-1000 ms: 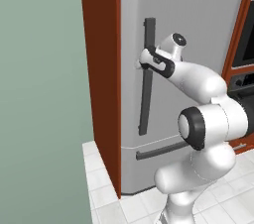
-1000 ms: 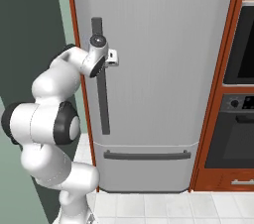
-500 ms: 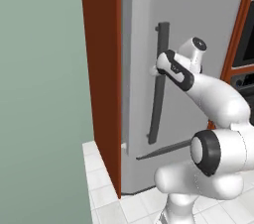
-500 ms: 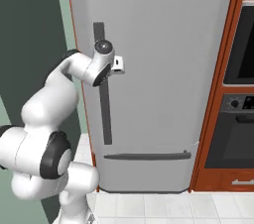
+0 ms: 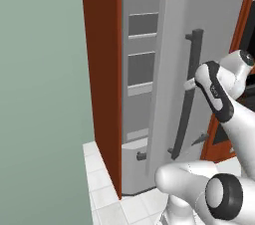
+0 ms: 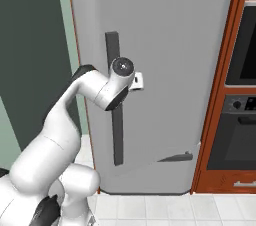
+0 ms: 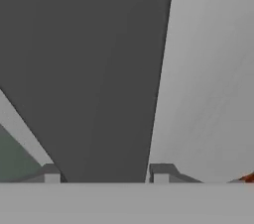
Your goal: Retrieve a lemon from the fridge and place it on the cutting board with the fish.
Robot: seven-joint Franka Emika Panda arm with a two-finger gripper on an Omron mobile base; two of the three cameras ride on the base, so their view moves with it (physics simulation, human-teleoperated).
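While the arm reaches up and forward, the gripper (image 7: 105,176) is clamped on the fridge's (image 6: 175,35) dark handle (image 6: 116,125), the bar filling its jaws. The door stands ajar, the fridge's shelves visible at left. An oven (image 6: 240,120) sits right; pale tiles lie below.

You have the fridge (image 6: 165,45) in front of you, tall and light grey, its door swung partly open. In the left base view the door (image 5: 172,69) stands ajar, and at 9 o'clock of it the opening shows grey fridge shelves (image 5: 143,25) stacked one above another. The dark grey bar handle (image 6: 115,120) runs upright down the door, and a second dark bar (image 6: 176,158) lies across the bottom drawer at 5 o'clock of it. In the hand view the handle (image 7: 99,69) is a broad dark band against the pale door.
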